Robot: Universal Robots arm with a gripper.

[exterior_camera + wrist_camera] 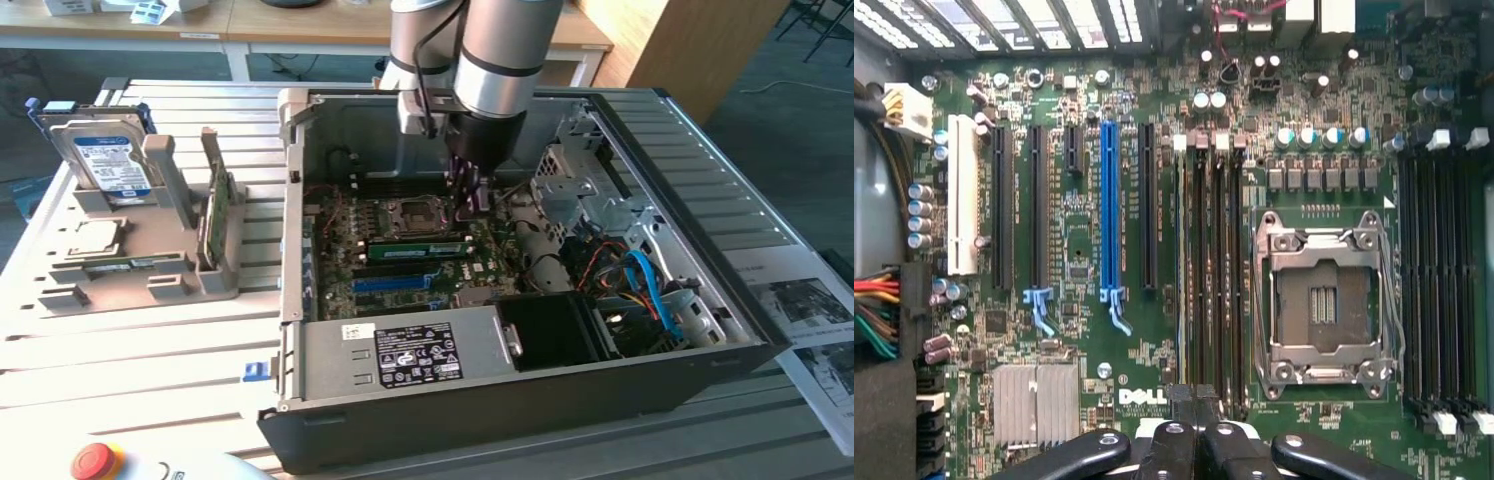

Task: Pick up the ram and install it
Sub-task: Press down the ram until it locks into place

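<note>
One gripper, jaws closed together and empty, hangs inside one open metal case above the motherboard. One ram, a thin green stick, sits edge-up in a slot beside the square socket, its long axis across the exterior view.

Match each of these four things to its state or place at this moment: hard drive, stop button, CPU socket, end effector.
Things:
1. hard drive
2. stop button
3. CPU socket
4. end effector

States or places:
a. shut, inside the computer case
b. upright in a grey holder
c. red, near table edge
d. metal-framed, on the motherboard

Pairs: 1-b, 2-c, 3-d, 4-a
</note>
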